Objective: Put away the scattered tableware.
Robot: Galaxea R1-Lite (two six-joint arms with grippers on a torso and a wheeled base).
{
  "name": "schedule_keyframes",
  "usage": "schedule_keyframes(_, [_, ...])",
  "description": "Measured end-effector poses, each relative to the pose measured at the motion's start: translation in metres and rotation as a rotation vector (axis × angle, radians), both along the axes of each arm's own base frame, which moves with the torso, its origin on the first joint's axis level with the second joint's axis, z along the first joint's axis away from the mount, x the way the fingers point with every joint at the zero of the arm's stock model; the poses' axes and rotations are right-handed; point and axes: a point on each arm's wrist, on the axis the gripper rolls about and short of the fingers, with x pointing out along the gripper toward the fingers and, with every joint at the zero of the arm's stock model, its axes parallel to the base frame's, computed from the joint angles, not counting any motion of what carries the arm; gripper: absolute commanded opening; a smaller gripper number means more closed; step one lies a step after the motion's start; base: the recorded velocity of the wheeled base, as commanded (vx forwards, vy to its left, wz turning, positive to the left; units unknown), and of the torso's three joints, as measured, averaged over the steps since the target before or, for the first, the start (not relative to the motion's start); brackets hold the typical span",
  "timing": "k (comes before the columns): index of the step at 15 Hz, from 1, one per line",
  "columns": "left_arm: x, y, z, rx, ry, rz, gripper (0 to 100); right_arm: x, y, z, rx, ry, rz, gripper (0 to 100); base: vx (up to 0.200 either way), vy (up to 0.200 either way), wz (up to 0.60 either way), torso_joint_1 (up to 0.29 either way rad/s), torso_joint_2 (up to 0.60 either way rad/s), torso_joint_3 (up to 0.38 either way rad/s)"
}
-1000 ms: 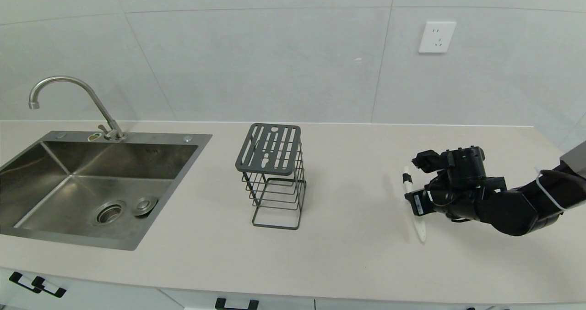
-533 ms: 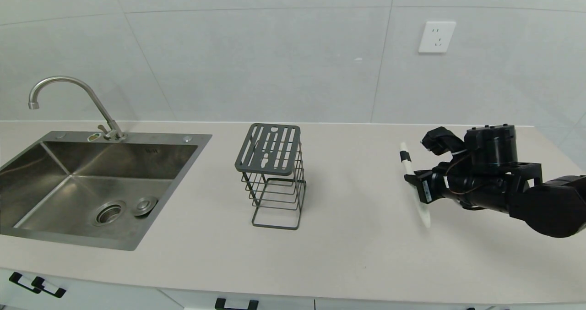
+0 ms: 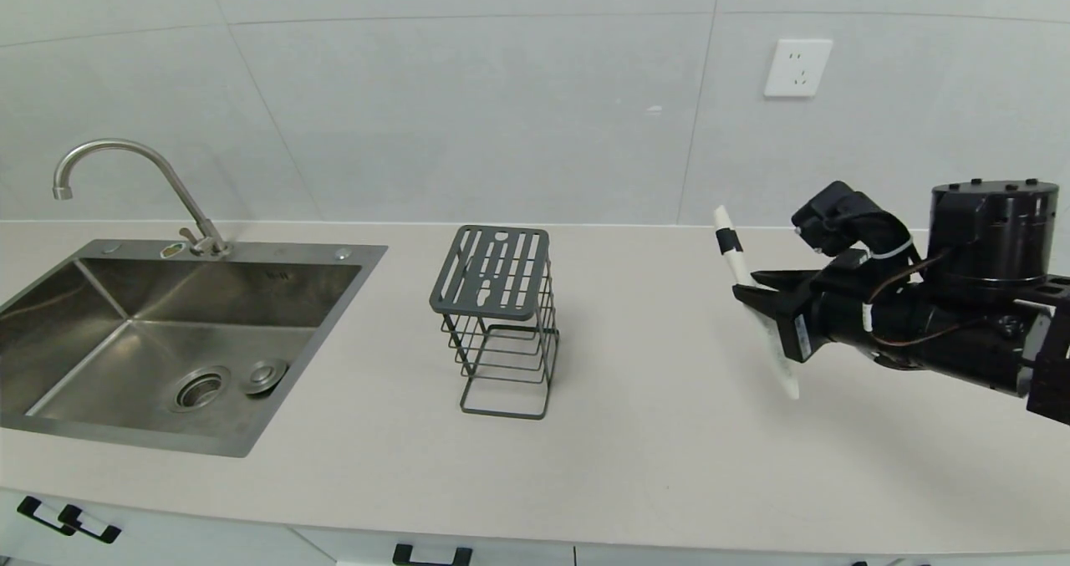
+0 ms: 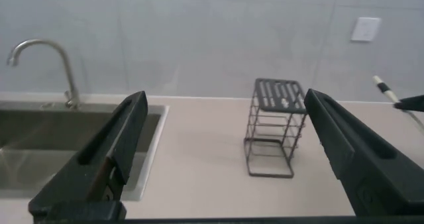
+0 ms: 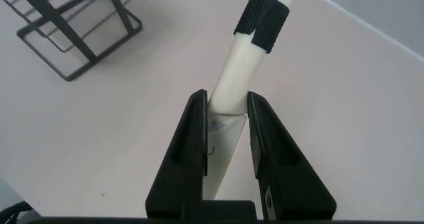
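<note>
A white knife-like utensil (image 3: 728, 251) with a black band on its handle hangs tilted above the counter at the right, handle end up. My right gripper (image 3: 756, 295) is shut on its middle, the wider blade end sticking out below. The right wrist view shows the utensil (image 5: 256, 44) pinched between both pads of that gripper (image 5: 225, 105). A dark wire rack (image 3: 499, 325) with a slotted top stands mid-counter, well to the left of the utensil. My left gripper (image 4: 224, 98) is open and holds nothing, with the rack (image 4: 274, 127) and the utensil (image 4: 384, 87) far ahead of it.
A steel sink (image 3: 109, 399) with a curved faucet (image 3: 125, 160) takes up the counter's left side. A wall socket (image 3: 798, 68) sits on the tiled wall behind. Bare counter (image 3: 660, 399) lies between the rack and my right arm.
My right gripper has lifted the utensil off the counter and carried it upward, tilting the handle end higher. The rack and sink have not moved.
</note>
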Motion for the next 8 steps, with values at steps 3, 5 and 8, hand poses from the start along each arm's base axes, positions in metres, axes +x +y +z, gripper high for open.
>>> schedule_keyframes(3, [0.044,-0.004,0.033,0.084,0.025,-0.092,100,-0.011,-0.003,0.017,-0.066,-0.115,0.084,0,0.000,0.000,0.00,0.000,0.00,0.000])
schedule_keyframes(5, [0.079,-0.009,0.042,0.184,0.055,-0.202,100,-0.015,-0.004,0.027,-0.087,-0.200,0.131,0,0.000,0.000,0.00,0.000,0.00,0.000])
schedule_keyframes(8, [0.125,-0.018,0.040,0.326,0.099,-0.439,100,-0.022,-0.006,0.035,-0.083,-0.316,0.225,0,0.000,0.000,0.00,0.000,0.00,0.000])
